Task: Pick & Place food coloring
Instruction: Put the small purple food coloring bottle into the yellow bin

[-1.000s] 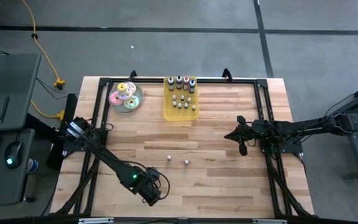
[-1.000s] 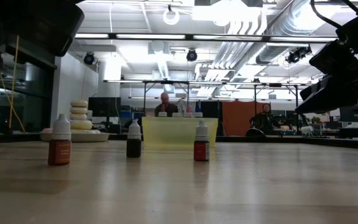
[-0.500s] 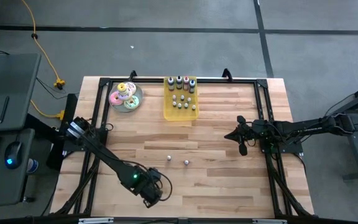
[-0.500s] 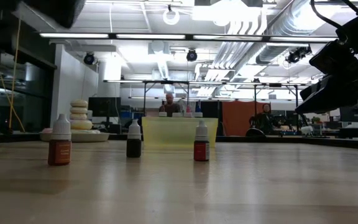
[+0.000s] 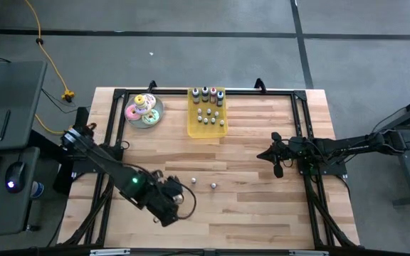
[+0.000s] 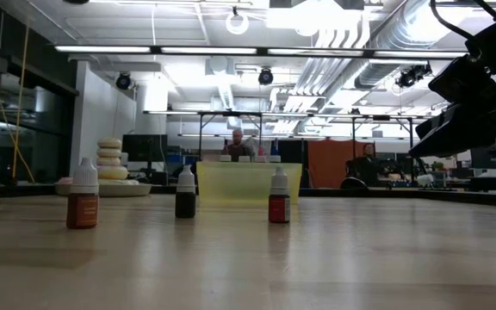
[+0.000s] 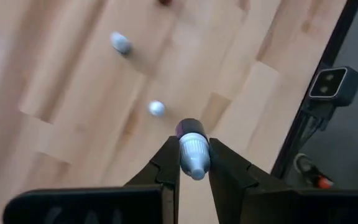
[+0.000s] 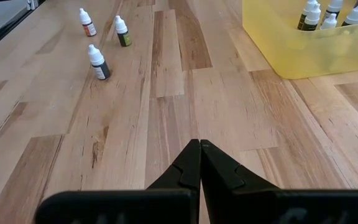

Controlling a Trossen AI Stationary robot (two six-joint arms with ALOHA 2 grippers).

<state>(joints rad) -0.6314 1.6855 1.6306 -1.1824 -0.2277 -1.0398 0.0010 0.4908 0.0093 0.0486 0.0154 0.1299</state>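
My left gripper (image 5: pixel 175 198) hangs over the table's near-left part, shut on a small food coloring bottle (image 7: pixel 193 152) with a whitish cap and a dark body. Three more bottles stand upright on the wood: a red-brown one (image 6: pixel 83 200), a dark one (image 6: pixel 185 196) and a red one (image 6: pixel 279 200). The right wrist view also shows these three bottles (image 8: pixel 98 63). Several other bottles stand in the yellow tray (image 5: pixel 206 114). My right gripper (image 5: pixel 276 158) waits shut above the table's right side (image 8: pixel 199 152). My left gripper pinches the bottle between its two fingers (image 7: pixel 166 163) at the cap and neck (image 7: pixel 194 163), coming from above and pointing down. The bottle stands upright in the hold with its cap toward the wrist and its dark body (image 7: pixel 188 128) below, lifted clear of the table.
A plate of iced donuts (image 5: pixel 144 110) sits at the far left, beside the yellow tray (image 8: pixel 291 62). A black frame (image 5: pixel 301 114) runs along the table's edges. A small camera unit (image 7: pixel 332 87) stands on that frame. People show in the room beyond the table.
My left gripper has risen and moved toward the table's far edge, and its dark shape has left the low view's upper left corner. The three standing bottles have stayed where they were.
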